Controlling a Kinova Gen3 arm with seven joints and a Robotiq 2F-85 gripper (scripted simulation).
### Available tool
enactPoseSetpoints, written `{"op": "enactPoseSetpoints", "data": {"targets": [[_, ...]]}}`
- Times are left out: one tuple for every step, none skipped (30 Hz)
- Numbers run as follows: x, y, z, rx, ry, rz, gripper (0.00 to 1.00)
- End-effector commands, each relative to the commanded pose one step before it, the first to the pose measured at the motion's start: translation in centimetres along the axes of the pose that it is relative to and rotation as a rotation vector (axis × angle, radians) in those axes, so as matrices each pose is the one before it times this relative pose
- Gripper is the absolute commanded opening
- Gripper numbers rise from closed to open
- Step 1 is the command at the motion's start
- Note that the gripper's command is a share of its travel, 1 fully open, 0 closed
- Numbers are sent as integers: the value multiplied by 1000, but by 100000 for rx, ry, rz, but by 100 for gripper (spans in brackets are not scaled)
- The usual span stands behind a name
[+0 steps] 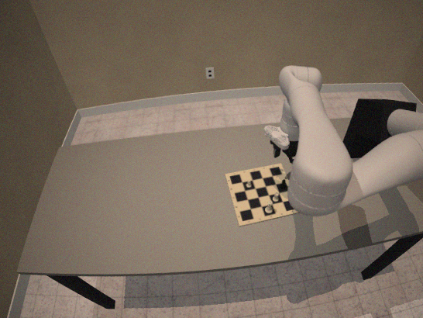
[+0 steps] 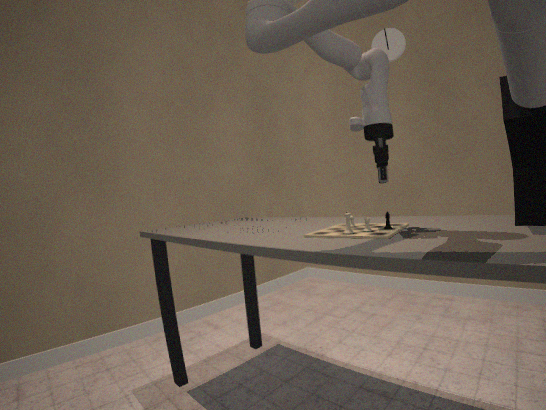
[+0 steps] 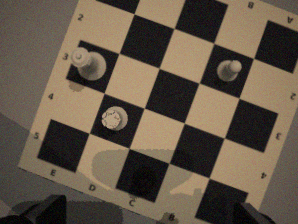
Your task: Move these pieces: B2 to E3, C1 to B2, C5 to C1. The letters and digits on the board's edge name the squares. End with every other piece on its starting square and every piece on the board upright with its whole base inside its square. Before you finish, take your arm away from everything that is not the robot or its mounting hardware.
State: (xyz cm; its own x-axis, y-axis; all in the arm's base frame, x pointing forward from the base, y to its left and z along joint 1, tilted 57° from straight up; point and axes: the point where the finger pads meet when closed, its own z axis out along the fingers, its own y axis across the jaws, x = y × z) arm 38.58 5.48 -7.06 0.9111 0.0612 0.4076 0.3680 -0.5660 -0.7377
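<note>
The chessboard (image 1: 261, 194) lies on the table's right half. In the wrist view a small white pawn (image 3: 230, 70) stands on B2. A taller white piece (image 3: 87, 65) stands on E3, and a white crowned piece (image 3: 114, 118) stands on D4. A black piece (image 3: 142, 179) stands on C5, dark against its dark square; it also shows in the top and exterior views (image 1: 284, 182) (image 2: 387, 220). My gripper (image 2: 382, 172) hangs high above the board's C5 end, open and empty. Its fingertips frame the wrist view's bottom edge (image 3: 150, 215). In the top view the arm's elbow partly hides the gripper (image 1: 284, 152).
The arm's big elbow (image 1: 321, 174) overhangs the board's right side. The black robot base (image 1: 372, 124) stands at the table's far right. The table's left half holds nothing else.
</note>
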Motion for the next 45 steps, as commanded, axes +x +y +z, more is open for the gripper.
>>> {"op": "enactPoseSetpoints", "data": {"targets": [[-164,-207,-98,-95,104,-1452,100],[-57,-59,-3,17,-17,-706,100],[-48,-51,-2,15,-15,-606,100],[0,0,0,0,0,0,100],[0,0,0,0,0,0,100],[-41,-44,-2,13,-12,-511,100],[-33,-36,-1,11,-10,-421,100],[-26,-29,-1,9,-8,-338,100],[-20,-23,-1,7,-6,-261,100],[-15,-17,-1,5,-5,-192,100],[-10,-12,0,3,-3,-132,100],[-6,-7,0,2,-2,-83,100],[-3,-4,0,1,-1,-44,100],[-1,-1,0,0,0,-16,100],[0,0,0,0,0,-2,100],[0,0,0,0,0,0,37],[0,0,0,0,0,0,37],[0,0,0,0,0,0,37],[0,0,0,0,0,0,37],[0,0,0,0,0,0,37],[0,0,0,0,0,0,37],[0,0,0,0,0,0,37],[0,0,0,0,0,0,37],[0,0,0,0,0,0,37],[0,0,0,0,0,0,37],[0,0,0,0,0,0,37],[0,0,0,0,0,0,37],[0,0,0,0,0,0,37],[0,0,0,0,0,0,37],[0,0,0,0,0,0,37],[0,0,0,0,0,0,37],[0,0,0,0,0,0,37],[0,0,0,0,0,0,37],[0,0,0,0,0,0,37],[0,0,0,0,0,0,37],[0,0,0,0,0,0,37],[0,0,0,0,0,0,37],[0,0,0,0,0,0,37],[0,0,0,0,0,0,37],[0,0,0,0,0,0,37],[0,0,0,0,0,0,37],[0,0,0,0,0,0,37],[0,0,0,0,0,0,37],[0,0,0,0,0,0,37],[0,0,0,0,0,0,37]]}}
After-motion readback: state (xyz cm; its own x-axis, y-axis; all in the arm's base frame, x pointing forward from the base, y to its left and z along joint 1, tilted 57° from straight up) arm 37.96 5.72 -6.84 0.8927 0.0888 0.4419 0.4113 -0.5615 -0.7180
